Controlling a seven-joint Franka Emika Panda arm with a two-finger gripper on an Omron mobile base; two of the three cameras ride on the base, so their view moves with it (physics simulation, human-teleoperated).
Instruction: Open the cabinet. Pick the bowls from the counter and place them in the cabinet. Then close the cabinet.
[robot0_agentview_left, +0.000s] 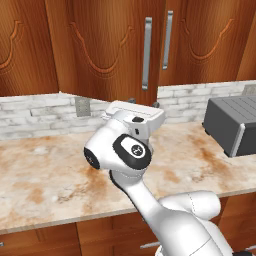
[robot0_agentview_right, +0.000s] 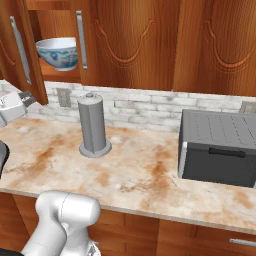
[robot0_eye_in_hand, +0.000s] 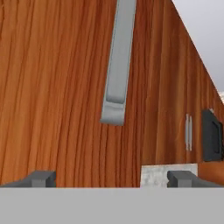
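The cabinet has its left door swung part way out toward me, with its silver handle to the left of the right door's handle. Through the gap one blue-patterned bowl sits on the shelf inside. My gripper is open and holds nothing. It sits just under the open door's lower edge, above the counter. In the hand view the gripper faces the door's outer wood face, and the handle rises above and between the fingertips.
A grey upright cylinder stands on the counter near the brick backsplash. A dark grey boxy appliance sits to the right. Low drawers run under the counter's front edge.
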